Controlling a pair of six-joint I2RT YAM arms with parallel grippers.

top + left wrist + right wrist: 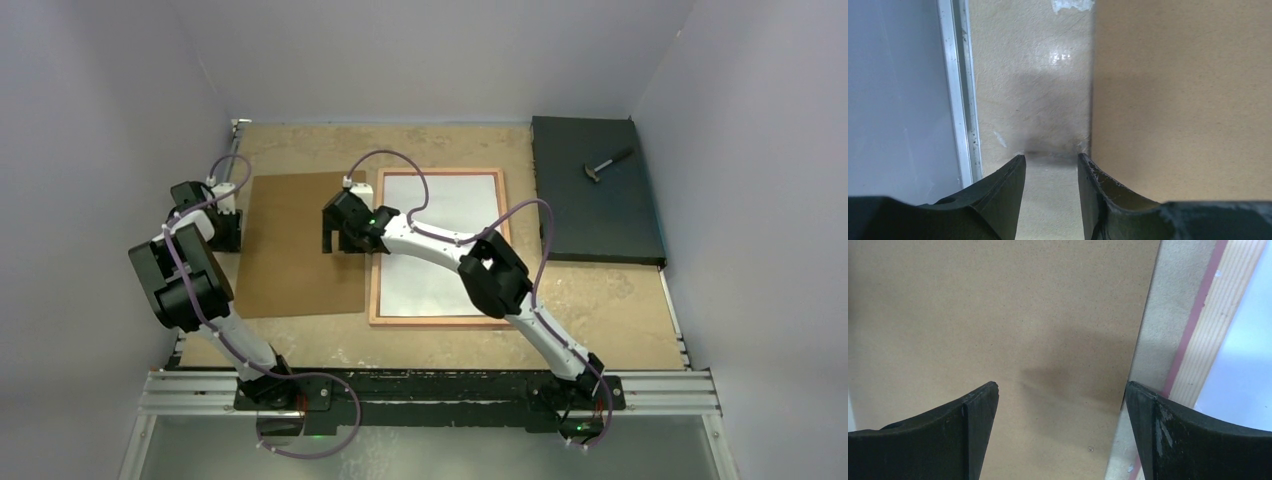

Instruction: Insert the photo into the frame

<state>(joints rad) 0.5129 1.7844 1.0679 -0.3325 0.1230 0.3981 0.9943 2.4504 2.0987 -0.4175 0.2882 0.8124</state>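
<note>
Tabletop (450, 342) bears frame (440, 320) and brown board (295, 255); left gripper (1050, 157) part-open, right gripper (1062, 386) wide open, both empty

Brown board (300, 245) flat; hammer (610, 162) on black mat (595, 215).

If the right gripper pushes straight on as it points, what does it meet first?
Probably the brown backing board, which lies right ahead of the open right gripper, near the board's edge beside the bare table. Depth is unclear.
</note>
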